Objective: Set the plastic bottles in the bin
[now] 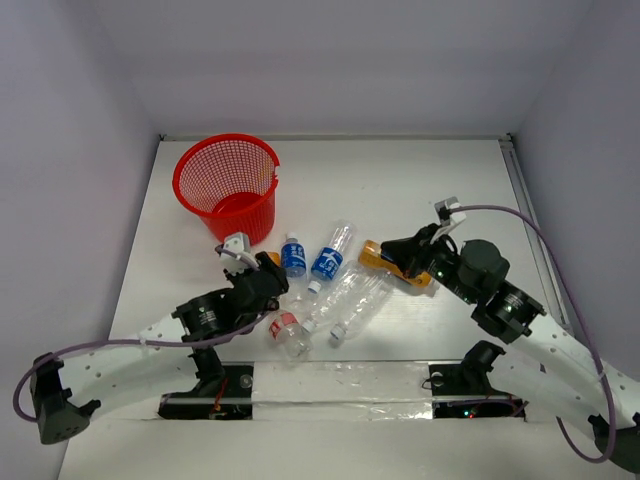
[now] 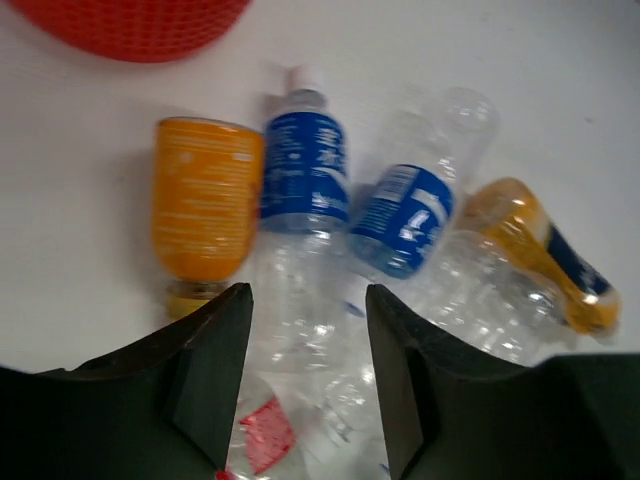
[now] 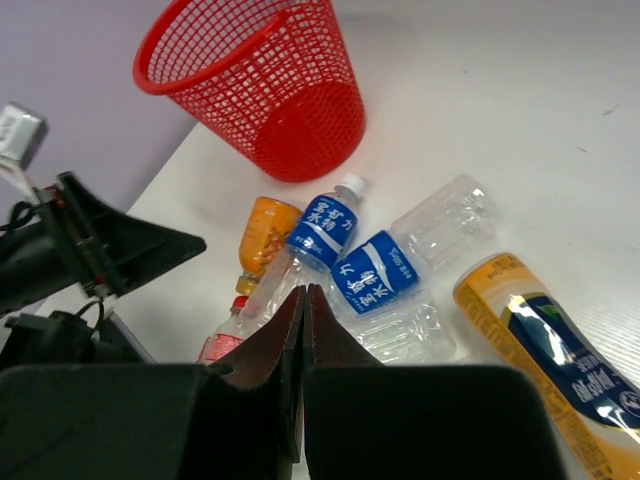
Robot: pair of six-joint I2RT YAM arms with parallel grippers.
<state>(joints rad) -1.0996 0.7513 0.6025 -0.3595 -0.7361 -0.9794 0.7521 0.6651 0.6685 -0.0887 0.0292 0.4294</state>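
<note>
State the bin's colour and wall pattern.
Red, with lattice mesh walls and a solid rim; the bin shows best in the right wrist view.

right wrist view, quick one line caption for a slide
Right claw shut on nothing above scattered plastic bottles, the red mesh bin standing upright beyond them.

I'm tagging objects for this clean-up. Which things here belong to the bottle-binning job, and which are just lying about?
Job:
red mesh bin
small orange bottle
two blue-label bottles
orange bottle with dark label
red-label bottle
clear crushed bottles

Lying about:
purple cable
glossy tape strip
</note>
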